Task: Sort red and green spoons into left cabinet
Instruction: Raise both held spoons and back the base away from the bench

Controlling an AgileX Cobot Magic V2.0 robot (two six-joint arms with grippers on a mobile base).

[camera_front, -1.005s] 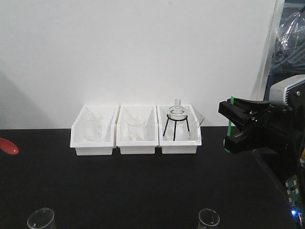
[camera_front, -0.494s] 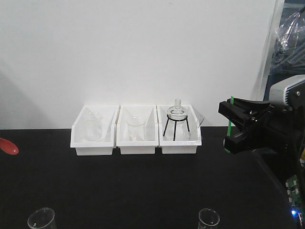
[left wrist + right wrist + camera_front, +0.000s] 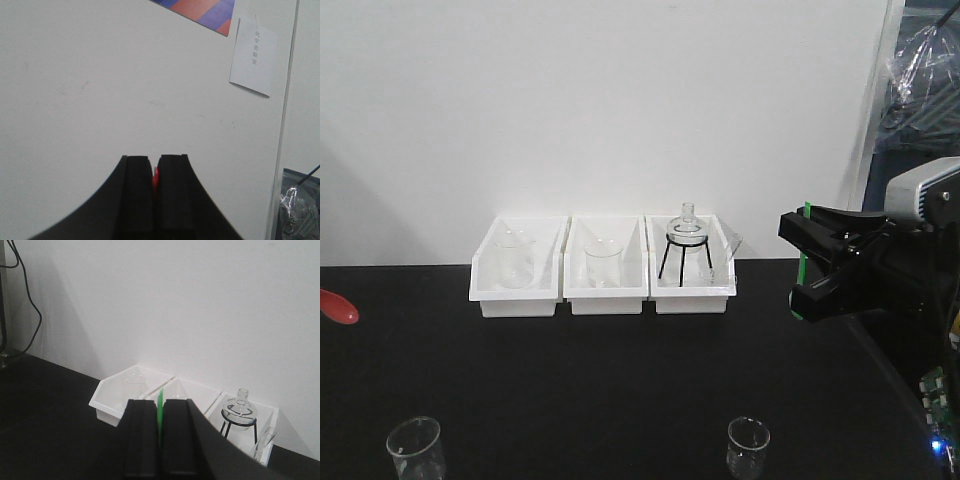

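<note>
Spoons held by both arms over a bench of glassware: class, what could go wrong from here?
The green spoon in the right fingers and the red spoon in the left fingers are pinched by thin handles; either might twist or slip. Two glass beakers stand at the bench's near edge; a low arm swing could knock them.

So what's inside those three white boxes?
The left bin holds a glass beaker, and the middle bin holds a second beaker. The right bin holds a black tripod stand carrying a small glass bottle. The bin floors show above the front walls.
</note>
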